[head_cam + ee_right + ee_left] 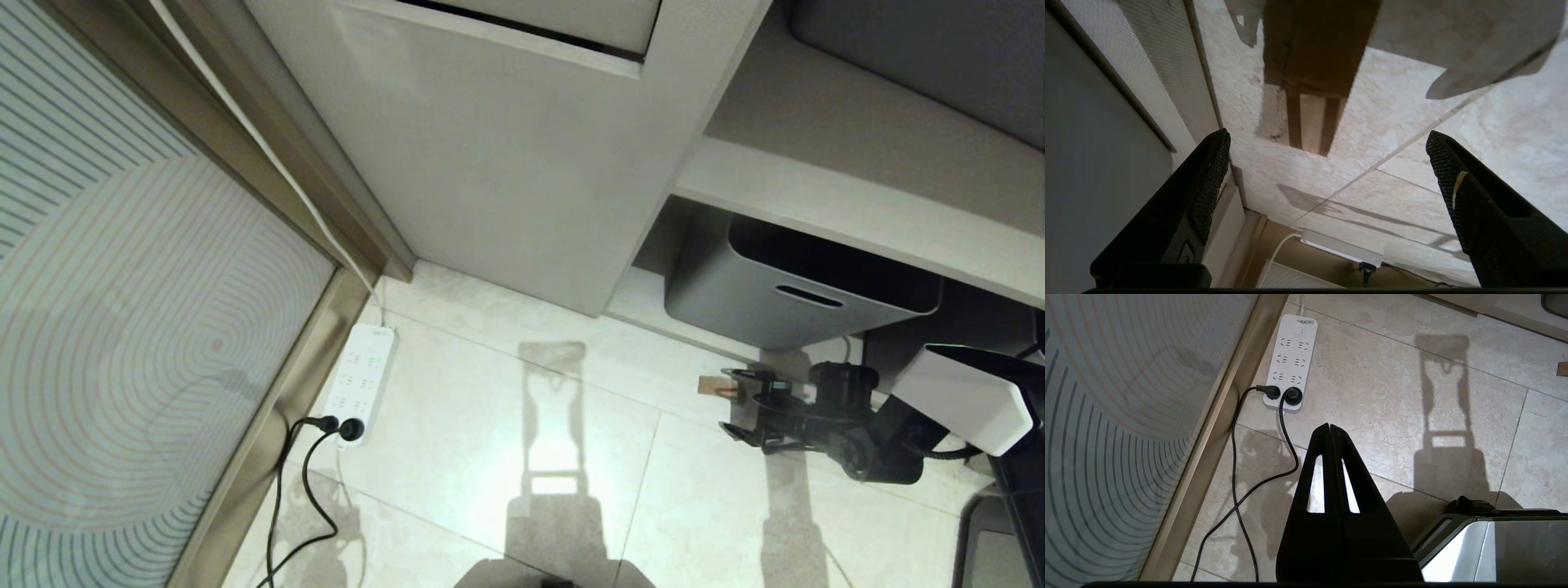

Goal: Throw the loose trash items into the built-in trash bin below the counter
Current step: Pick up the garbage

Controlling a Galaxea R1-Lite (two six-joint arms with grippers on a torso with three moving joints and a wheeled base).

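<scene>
While the right gripper (732,402) hangs low over the floor with its jaws spread wide and empty, one small folded tan cardboard piece (717,385) lies on the tiles just beside its fingertips.

Counted: one cardboard piece, one grey plastic tub (796,290) on the low shelf behind it, one white power strip (362,376) by the wall with two black plugs in it, one beige cabinet front (498,139) above. In the right wrist view the cardboard piece (1312,77) lies on the floor beyond the two fingers (1208,183), between their lines, and neither pad touches it; whether it meets a fingertip in the head view I cannot tell. The left gripper (1329,430) is parked over the floor tiles (1392,396) near the power strip (1291,363), its jaws pressed together on nothing.
</scene>
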